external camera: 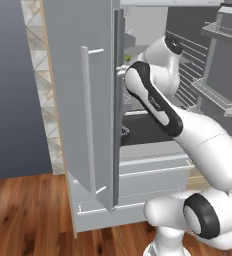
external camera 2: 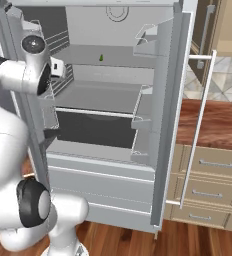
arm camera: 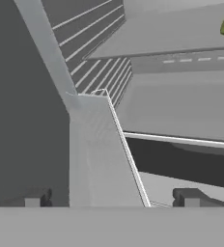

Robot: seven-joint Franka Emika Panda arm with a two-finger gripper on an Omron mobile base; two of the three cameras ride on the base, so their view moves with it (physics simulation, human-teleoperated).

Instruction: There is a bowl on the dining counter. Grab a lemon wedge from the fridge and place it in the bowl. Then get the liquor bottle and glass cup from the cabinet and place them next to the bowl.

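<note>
The fridge (external camera 2: 113, 125) is seen open, with the lemon wedge (external camera 2: 101, 58) lying on an upper shelf. The gripper (arm camera: 111, 198) is held wide and empty below it. The wedge is judged light, soft and slippery, best pinched gently across its flanks.

fridge (external camera 2: 113, 165): 1 | lemon wedge (external camera 2: 101, 58): 1 | beige drawers (external camera 2: 215, 164): 3

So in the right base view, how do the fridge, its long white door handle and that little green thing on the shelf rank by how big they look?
1. The fridge, largest by far.
2. The door handle, long but thin.
3. The lemon wedge, a tiny speck, though it sits deeper inside, so distance shrinks it somewhat.
</note>
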